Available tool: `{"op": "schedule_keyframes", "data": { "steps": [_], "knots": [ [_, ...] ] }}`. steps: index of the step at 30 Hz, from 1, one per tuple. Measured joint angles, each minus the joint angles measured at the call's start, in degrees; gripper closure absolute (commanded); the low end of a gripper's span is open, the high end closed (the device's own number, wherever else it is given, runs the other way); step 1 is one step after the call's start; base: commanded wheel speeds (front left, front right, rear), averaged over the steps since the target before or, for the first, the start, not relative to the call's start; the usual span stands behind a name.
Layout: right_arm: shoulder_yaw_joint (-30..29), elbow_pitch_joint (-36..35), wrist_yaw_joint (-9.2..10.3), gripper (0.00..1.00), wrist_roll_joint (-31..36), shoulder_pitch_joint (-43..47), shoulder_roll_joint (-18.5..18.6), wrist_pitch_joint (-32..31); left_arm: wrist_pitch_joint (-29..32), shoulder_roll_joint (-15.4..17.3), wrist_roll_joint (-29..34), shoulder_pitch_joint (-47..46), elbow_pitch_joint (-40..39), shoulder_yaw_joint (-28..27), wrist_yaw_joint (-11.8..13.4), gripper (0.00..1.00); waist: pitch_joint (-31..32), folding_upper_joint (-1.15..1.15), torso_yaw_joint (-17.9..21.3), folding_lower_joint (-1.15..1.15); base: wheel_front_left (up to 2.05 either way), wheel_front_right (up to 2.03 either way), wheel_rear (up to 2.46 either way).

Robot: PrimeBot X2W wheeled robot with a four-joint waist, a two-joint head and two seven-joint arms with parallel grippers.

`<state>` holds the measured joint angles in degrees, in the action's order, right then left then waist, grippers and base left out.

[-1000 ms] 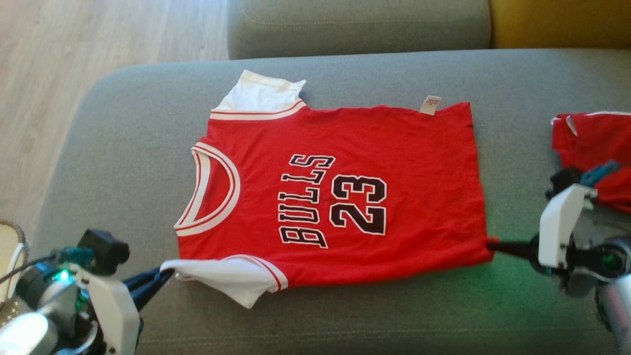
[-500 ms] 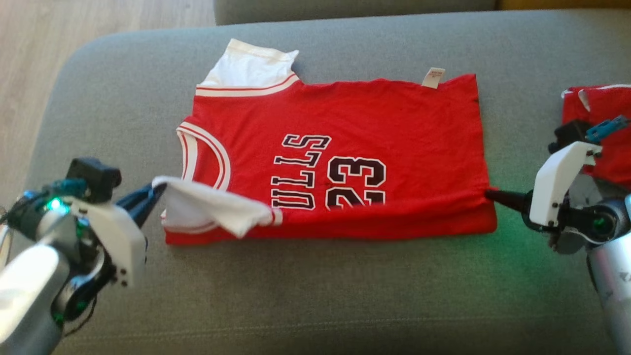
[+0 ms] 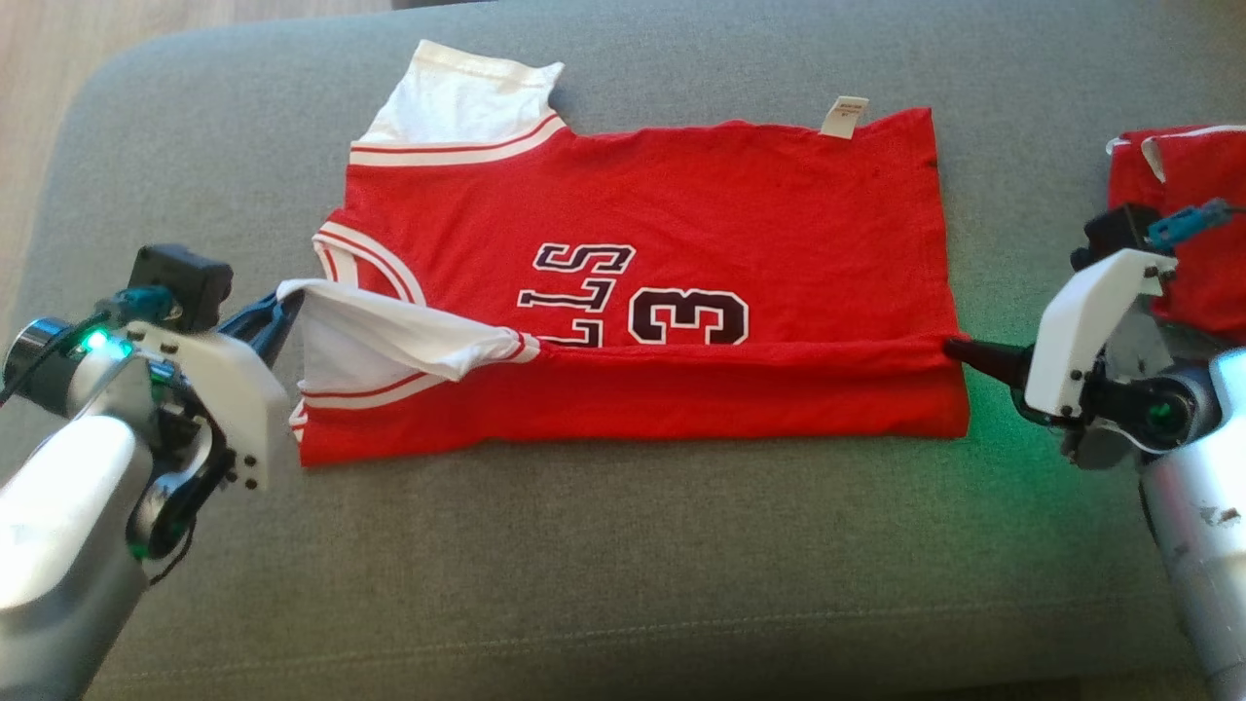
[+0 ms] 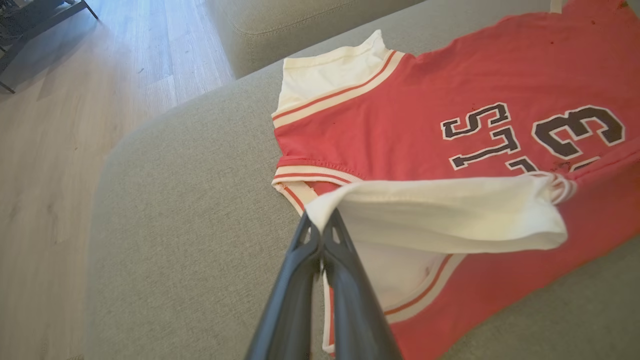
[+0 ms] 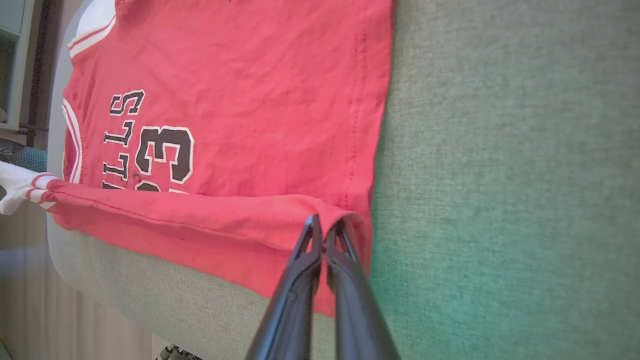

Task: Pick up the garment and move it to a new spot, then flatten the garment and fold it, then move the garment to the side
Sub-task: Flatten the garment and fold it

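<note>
A red jersey [image 3: 681, 204] with white sleeves and black lettering lies spread on the grey sofa seat [image 3: 584, 565]. Its near long edge is lifted and doubled over toward the far side, hiding part of the lettering. My left gripper [image 3: 287, 304] is shut on the near white sleeve [image 4: 440, 210], holding it above the collar; its fingers [image 4: 320, 250] pinch the sleeve's corner. My right gripper [image 3: 956, 348] is shut on the hem's near corner [image 5: 330, 212], with the fingers [image 5: 320, 260] closed over the fold at the jersey's right end.
A second red garment [image 3: 1192, 204] lies at the seat's right edge, behind my right wrist. Wooden floor [image 4: 60, 125] lies beyond the seat's left end, and another grey cushion [image 4: 280, 25] stands at the back.
Both grippers have carried the jersey's near edge farther over the body, covering more of the lettering. The head camera has tilted, so the whole scene sits higher in the picture.
</note>
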<state>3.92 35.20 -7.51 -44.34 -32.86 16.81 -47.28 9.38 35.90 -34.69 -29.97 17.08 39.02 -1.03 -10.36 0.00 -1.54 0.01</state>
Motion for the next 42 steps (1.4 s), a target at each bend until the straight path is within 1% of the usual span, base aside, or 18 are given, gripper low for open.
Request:
{"op": "schedule_keyframes", "data": {
  "steps": [4,5,6,7,8,11,14,17,20,22,23,26,29,33,37,39,42],
  "knots": [
    [1.8,0.2,0.00,1.00,0.0,-1.2,-0.2,1.7,-1.3,-0.8,1.6,-1.8,3.4,1.0,-0.1,1.00,-0.8,0.00,0.5,0.00,0.00,0.00,0.00],
    [2.3,0.2,0.00,0.87,0.0,-1.5,-0.2,1.8,-1.5,-1.1,1.9,-2.3,4.3,1.1,-0.5,1.00,-1.0,0.00,0.6,0.00,0.00,0.00,0.00],
    [2.9,0.3,0.01,0.00,0.1,-2.1,-0.1,2.8,-1.9,-2.1,2.1,-3.3,5.8,1.4,-0.5,1.00,-1.5,0.00,0.7,0.00,0.00,0.00,0.00],
    [2.9,0.7,0.00,0.00,0.1,-2.4,-0.1,3.3,-2.0,-2.6,2.5,-3.8,6.5,1.6,-0.5,0.58,-1.7,0.00,0.7,0.00,0.00,0.00,0.00],
    [3.0,1.1,0.01,0.00,0.1,-2.8,-0.1,3.9,-2.8,-3.1,2.9,-4.3,7.4,1.6,-0.1,0.00,-1.9,0.00,0.7,0.00,0.00,0.00,0.00],
    [2.9,1.6,0.00,0.00,0.0,-3.9,-0.2,6.5,-5.4,-4.7,3.9,-5.8,9.7,1.2,1.8,0.00,-2.3,0.00,0.7,0.00,0.00,0.00,0.00],
    [2.4,2.1,0.00,0.00,-0.1,-4.6,-0.2,10.4,-9.4,-6.0,4.0,-7.1,11.8,-0.2,4.4,0.00,-2.4,0.00,0.5,0.00,0.00,0.00,0.00],
    [2.0,2.1,0.01,0.00,-0.8,-4.7,-0.2,15.5,-13.5,-7.3,4.3,-8.0,13.3,-2.0,7.0,0.00,-2.3,0.00,0.2,0.00,0.00,0.00,0.00],
    [1.9,0.8,0.01,0.00,-1.0,-4.6,-0.1,21.7,-17.0,-8.4,4.1,-8.0,13.7,-3.6,8.8,0.00,-1.7,0.00,-0.1,-0.01,0.00,0.00,0.00],
    [3.4,-0.8,0.01,0.00,2.2,-4.4,1.1,27.2,-19.0,-9.0,2.8,-7.8,13.2,-5.3,9.9,0.00,-1.2,0.00,-0.3,0.00,0.00,0.00,0.00],
    [3.7,-1.5,0.01,0.00,3.2,-4.1,1.6,29.6,-20.2,-9.4,1.7,-7.5,12.5,-6.7,10.9,0.00,-0.9,0.00,-0.4,0.00,0.00,0.00,0.00],
    [4.1,-3.4,0.01,0.00,4.4,-2.1,1.8,36.0,-22.6,-10.6,0.0,-6.0,9.3,-10.1,13.3,0.00,0.5,0.00,-0.9,-0.01,0.00,0.00,0.00],
    [4.6,-6.0,0.01,0.00,6.0,0.4,1.7,42.1,-23.6,-11.3,-0.4,-2.2,5.2,-13.1,15.7,0.00,1.9,0.00,-1.1,-0.01,0.00,0.00,0.00],
    [3.9,-9.5,0.01,0.00,7.3,3.6,0.7,49.6,-23.7,-14.1,-0.6,4.7,-2.4,-17.5,16.7,0.00,4.0,0.00,-1.4,-0.01,0.00,0.00,0.00],
    [3.2,-12.7,0.01,0.00,10.2,8.4,-1.0,55.7,-23.7,-16.9,2.0,10.6,-9.9,-22.7,16.6,0.00,5.8,0.00,-1.8,-0.01,0.00,0.00,0.00],
    [2.9,-14.2,0.01,0.00,12.2,11.1,-2.2,57.9,-23.7,-18.5,4.0,13.6,-12.9,-24.7,15.9,0.00,6.5,0.00,-1.9,-0.01,0.00,0.00,0.00],
    [1.1,-15.9,0.01,0.00,14.5,14.7,-4.7,59.7,-24.1,-22.0,7.0,17.8,-16.0,-27.0,14.6,0.00,7.3,0.00,-1.8,-0.01,0.00,0.00,0.00]
  ]
}}
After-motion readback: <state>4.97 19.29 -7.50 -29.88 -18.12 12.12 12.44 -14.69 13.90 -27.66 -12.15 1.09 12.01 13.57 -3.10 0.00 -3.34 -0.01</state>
